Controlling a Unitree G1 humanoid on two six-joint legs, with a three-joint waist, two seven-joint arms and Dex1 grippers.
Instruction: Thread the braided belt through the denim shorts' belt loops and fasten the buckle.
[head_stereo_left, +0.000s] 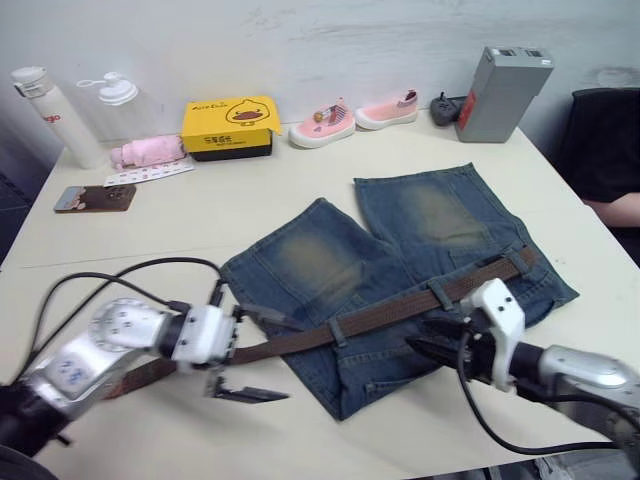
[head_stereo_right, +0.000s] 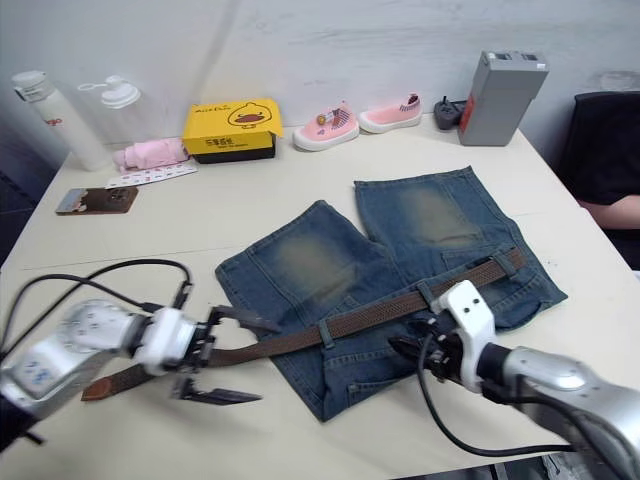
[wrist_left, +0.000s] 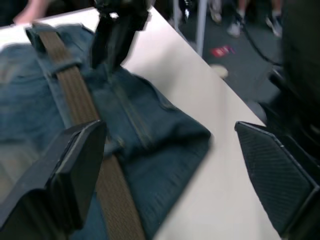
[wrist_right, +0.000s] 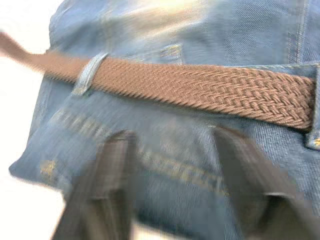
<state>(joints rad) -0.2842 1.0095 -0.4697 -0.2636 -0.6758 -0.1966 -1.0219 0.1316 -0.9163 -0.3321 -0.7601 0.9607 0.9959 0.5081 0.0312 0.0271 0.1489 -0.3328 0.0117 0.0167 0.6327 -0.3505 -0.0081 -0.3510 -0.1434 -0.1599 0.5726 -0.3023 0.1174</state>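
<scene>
The denim shorts (head_stereo_left: 400, 250) lie flat on the table with the waistband toward me. The braided belt (head_stereo_left: 385, 315) runs along the waistband under three belt loops (head_stereo_left: 337, 330), and its tan tip (head_stereo_left: 140, 378) trails off the shorts on the left. I cannot make out the buckle. My left gripper (head_stereo_left: 255, 357) is open at the shorts' left edge, its fingers (wrist_left: 75, 165) spread either side of the belt (wrist_left: 75, 95). Over the waistband just below the belt (wrist_right: 200, 87), my right gripper (head_stereo_left: 425, 352) is open with only denim between its fingers (wrist_right: 107, 185).
Along the table's far side stand a yellow box (head_stereo_left: 230, 125), two pink shoes (head_stereo_left: 322, 125), a grey box (head_stereo_left: 505, 92), two bottles (head_stereo_left: 55, 115) and a pink cloth (head_stereo_left: 148, 152). A phone (head_stereo_left: 95, 197) lies far left. A person's arm (head_stereo_left: 612, 207) rests at the right edge.
</scene>
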